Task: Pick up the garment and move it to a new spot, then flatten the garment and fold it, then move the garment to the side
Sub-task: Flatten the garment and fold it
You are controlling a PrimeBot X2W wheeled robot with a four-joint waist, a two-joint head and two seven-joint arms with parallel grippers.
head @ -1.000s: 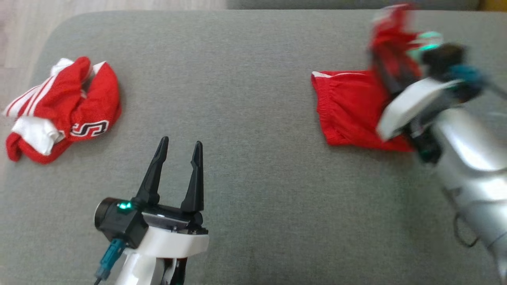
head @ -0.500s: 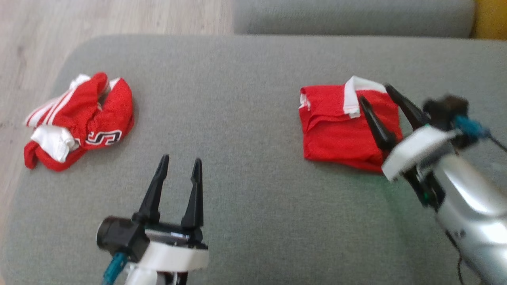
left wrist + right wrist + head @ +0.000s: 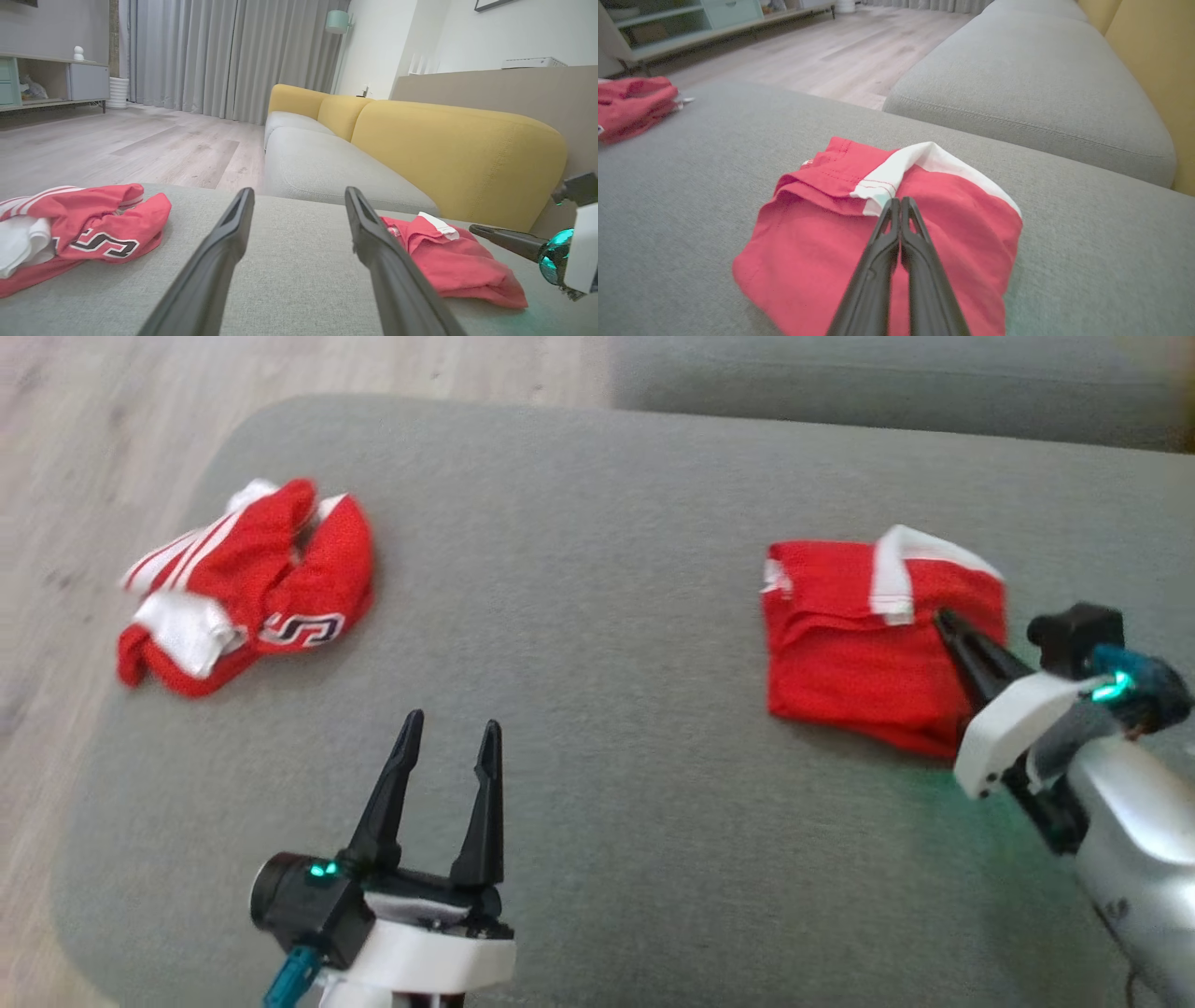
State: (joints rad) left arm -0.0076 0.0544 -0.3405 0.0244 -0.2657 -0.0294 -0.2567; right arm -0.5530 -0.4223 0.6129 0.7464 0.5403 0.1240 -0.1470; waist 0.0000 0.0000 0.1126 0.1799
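crumpled jersey (image 3: 247, 588): red and white heap, far left of grey cushion (image 3: 579, 569).
left gripper (image 3: 452, 721): jaws apart, empty; fingers point up the head view over bare cushion.
folded garment (image 3: 868, 653): red, white band on top, right side of cushion.
right gripper (image 3: 900, 201): jaws pressed together, tips over the garment near the white band; contact unclear.
right arm: angles in from lower right.

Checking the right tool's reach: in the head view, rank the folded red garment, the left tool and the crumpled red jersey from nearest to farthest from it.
1. folded red garment: beneath the right tool, right side.
2. left tool: lower left of centre.
3. crumpled red jersey: far left.
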